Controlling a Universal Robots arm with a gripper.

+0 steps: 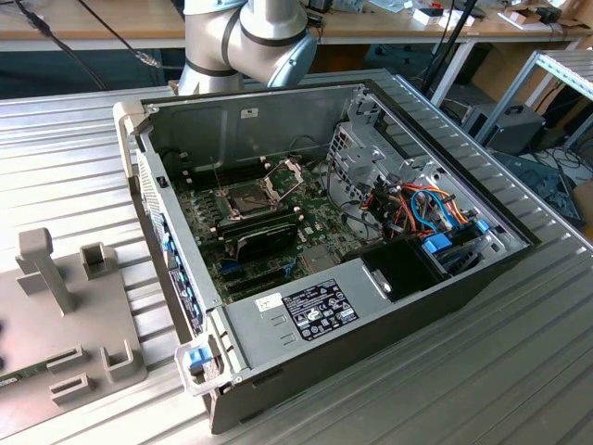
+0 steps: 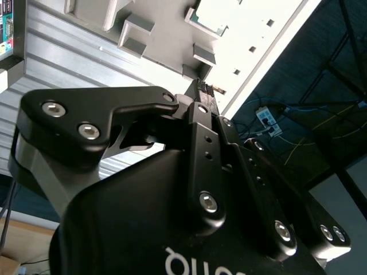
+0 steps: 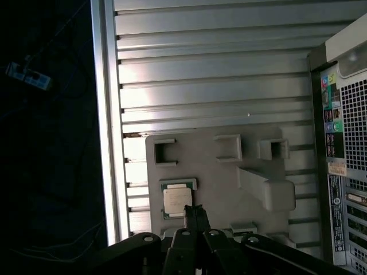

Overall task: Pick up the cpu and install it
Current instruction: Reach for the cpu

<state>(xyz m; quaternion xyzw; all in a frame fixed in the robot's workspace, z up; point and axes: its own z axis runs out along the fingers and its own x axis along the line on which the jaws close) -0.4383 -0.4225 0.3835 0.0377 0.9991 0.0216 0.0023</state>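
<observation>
Ribbed metal table (image 3: 218, 63), cpu (image 3: 176, 201) on grey holder (image 3: 221, 179), jaws closed, empty

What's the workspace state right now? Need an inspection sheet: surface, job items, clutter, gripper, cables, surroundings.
Surface: ribbed metal table carrying an open computer case and a grey fixture plate.
Job's things: cpu lies flat in a recess of the fixture plate, not gripped. Socket frame on the green motherboard has its hinged plate raised.
Clutter: nothing seen.
Gripper: gripper shut, holding nothing, tips well above the cpu; no contact.
Cables: orange and blue cables inside the case.
Surroundings: wooden bench behind the table.
</observation>
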